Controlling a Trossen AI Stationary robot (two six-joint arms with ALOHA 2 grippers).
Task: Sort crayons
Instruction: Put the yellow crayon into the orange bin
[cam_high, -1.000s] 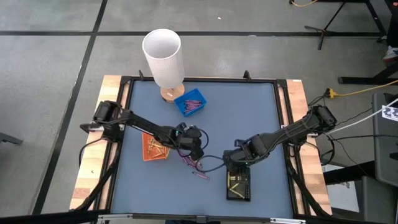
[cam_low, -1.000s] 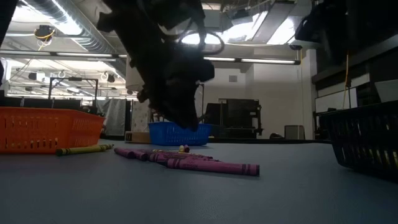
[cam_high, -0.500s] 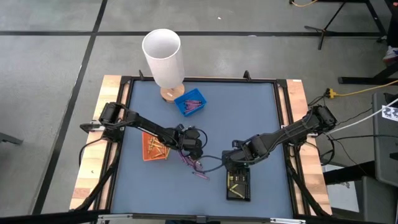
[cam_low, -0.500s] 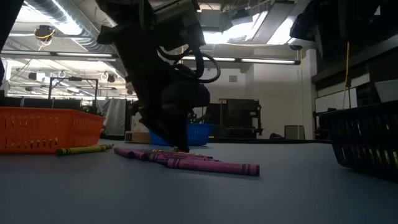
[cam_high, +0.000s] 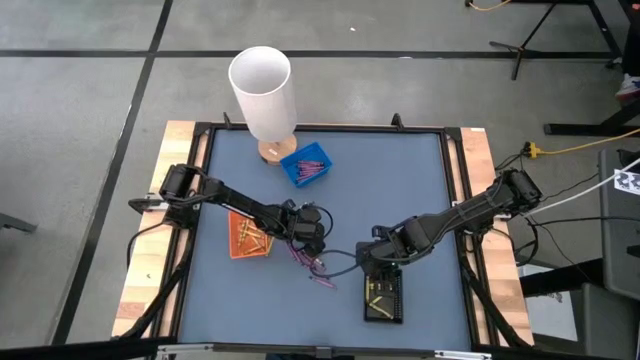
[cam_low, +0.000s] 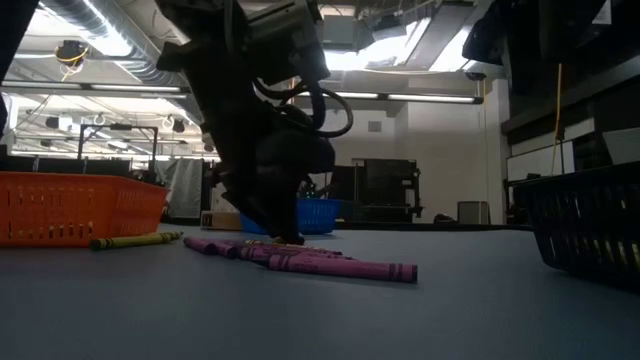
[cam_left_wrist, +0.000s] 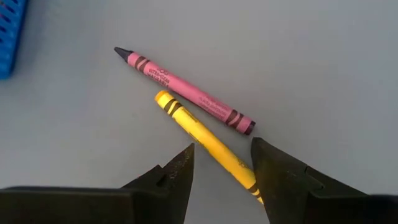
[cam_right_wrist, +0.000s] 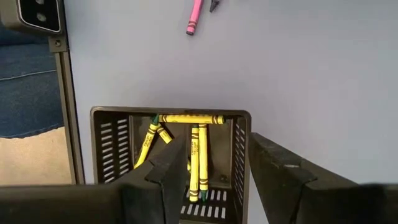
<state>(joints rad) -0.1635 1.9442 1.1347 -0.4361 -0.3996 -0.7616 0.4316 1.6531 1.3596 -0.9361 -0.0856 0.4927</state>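
Left gripper (cam_left_wrist: 221, 171) low over the blue-grey table (cam_high: 400, 190), fingers apart astride a yellow wax crayon (cam_left_wrist: 205, 140), pink crayon (cam_left_wrist: 186, 90) beside it; right gripper (cam_right_wrist: 211, 165) spread above the black slotted tray (cam_right_wrist: 102, 146)

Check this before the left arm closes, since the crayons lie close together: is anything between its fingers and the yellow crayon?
Nothing visible. The left gripper is open, a finger on each side of the yellow crayon. The pink crayon lies just beyond the fingertips, beside the yellow one, outside the gap.
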